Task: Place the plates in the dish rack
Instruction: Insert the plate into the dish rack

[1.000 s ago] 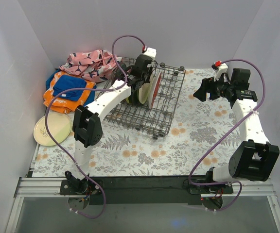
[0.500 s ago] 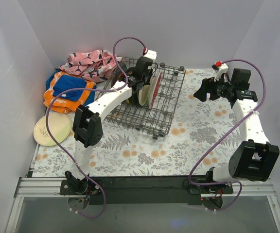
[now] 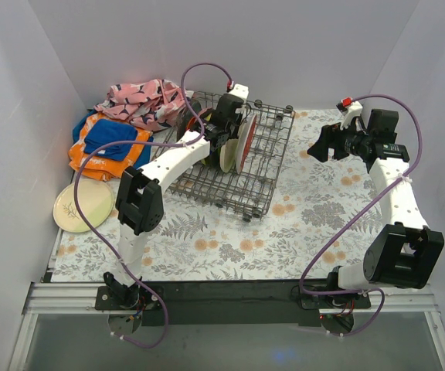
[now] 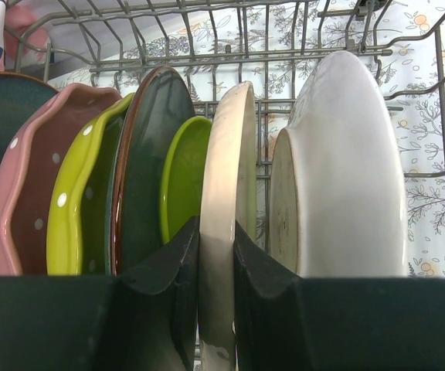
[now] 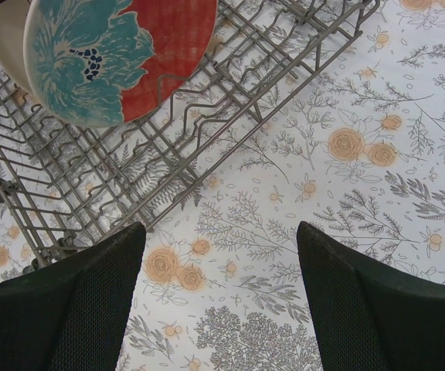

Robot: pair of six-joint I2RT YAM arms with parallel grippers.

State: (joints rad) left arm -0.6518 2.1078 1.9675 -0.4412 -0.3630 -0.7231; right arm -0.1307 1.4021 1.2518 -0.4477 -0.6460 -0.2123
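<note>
A: Which step is in hand?
B: Slotting a plate. The left gripper [image 4: 216,232] pinches the rim of a cream plate [image 4: 227,154], which stands upright on edge inside the dish rack [image 3: 263,166].

A: Where in the rack?
B: In the row, between a lime green plate [image 4: 182,174] on its left and the pale back of the red plate with the teal flower [image 4: 354,170] on its right. It is near both. I cannot tell whether its lower edge is seated between the tines.

A: And the next move?
B: I'd say settle it down, spread the jaws, then lift straight out without nudging the neighbours.

A: The other arm?
B: The right gripper [image 5: 221,232] hangs over the table to the right of the rack, fingers spread wide and holding nothing.

A: Anything left to load?
B: A sprig plate [image 3: 83,206] lies flat at the table's left edge, well apart from the rack.
</note>
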